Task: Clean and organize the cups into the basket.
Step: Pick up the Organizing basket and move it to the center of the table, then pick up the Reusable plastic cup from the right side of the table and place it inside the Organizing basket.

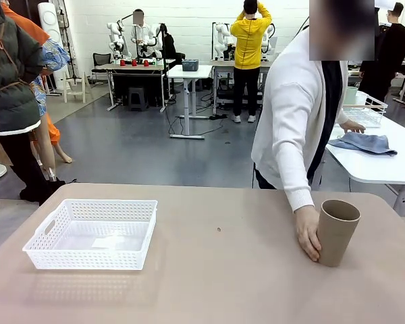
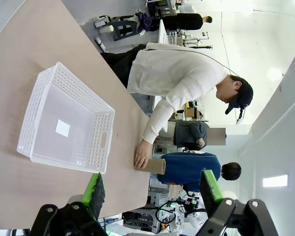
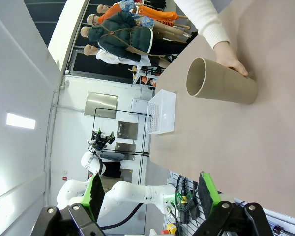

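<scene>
Left gripper (image 2: 151,189) and right gripper (image 3: 151,189) gape empty. Lower right, hand (image 1: 306,233) touches matte tapered cup (image 1: 337,231); lower left, latticed basket (image 1: 88,257).

Bright, even overhead light, soft shadow by the basket (image 1: 88,262), sharp focus, wide-angle bending in wrist views.

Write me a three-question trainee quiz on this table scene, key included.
1. True or false: the white basket holds no cups.
2. The tan cup is: A) lying on its side, B) standing upright on the table with the person's hand against it, C) inside the basket.
3. Fill in: the left pincer and right pincer are both ____.
Key: 1 true; 2 B; 3 open.
</scene>
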Tool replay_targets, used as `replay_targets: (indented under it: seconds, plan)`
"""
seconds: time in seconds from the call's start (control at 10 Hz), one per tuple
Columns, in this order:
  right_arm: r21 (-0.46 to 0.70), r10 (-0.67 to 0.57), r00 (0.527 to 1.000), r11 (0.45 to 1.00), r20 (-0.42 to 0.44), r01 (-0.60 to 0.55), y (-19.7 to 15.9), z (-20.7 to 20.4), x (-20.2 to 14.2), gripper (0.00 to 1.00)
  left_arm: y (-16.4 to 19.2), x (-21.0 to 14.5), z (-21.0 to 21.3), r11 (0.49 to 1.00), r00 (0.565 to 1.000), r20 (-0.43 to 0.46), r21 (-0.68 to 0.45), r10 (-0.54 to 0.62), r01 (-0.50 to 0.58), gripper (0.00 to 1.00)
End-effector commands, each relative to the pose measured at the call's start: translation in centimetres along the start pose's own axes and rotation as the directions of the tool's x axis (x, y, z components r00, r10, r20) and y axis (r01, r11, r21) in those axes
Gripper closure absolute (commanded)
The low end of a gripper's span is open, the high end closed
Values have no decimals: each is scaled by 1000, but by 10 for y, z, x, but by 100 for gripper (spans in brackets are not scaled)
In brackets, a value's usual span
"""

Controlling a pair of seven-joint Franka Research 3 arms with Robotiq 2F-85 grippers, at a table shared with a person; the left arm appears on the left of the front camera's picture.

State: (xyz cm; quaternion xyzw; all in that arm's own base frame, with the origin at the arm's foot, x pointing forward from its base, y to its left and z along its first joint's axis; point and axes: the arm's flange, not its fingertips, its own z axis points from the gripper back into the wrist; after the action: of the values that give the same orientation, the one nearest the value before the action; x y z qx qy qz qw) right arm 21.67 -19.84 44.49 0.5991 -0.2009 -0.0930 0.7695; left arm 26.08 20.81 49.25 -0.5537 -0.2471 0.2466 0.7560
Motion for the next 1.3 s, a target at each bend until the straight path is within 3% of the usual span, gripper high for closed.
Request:
replay_targets:
  seconds: [0.0,0.4,0.5,0.7,0.8,1.0,1.2]
  plan:
    - [16,14,1000,1000,6,-14,0,0,2,0,1,1,1,1000,1000,1,-12,-13,13,0]
    - [30,28,999,999,-33,-27,-1,-3,5,0,1,1,1,1000,1000,1,-12,-13,13,0]
    - [37,91,992,995,-93,-87,-2,-4,7,0,0,0,0,1000,1000,0,0,0,0,0]
    - [72,319,930,948,-182,-311,-3,-7,14,0,-7,9,-24,967,990,-92,219,-109,127,0]
    - [111,404,896,914,-184,-390,-1,-10,21,0,-19,9,-37,919,973,-146,329,-180,219,0]
    - [152,586,791,810,-173,-566,3,-18,33,0,-37,14,-58,803,945,-173,497,-278,327,0]
    - [191,697,692,717,-191,-670,-2,-31,41,0,-43,19,-87,621,917,-210,682,-340,386,0]
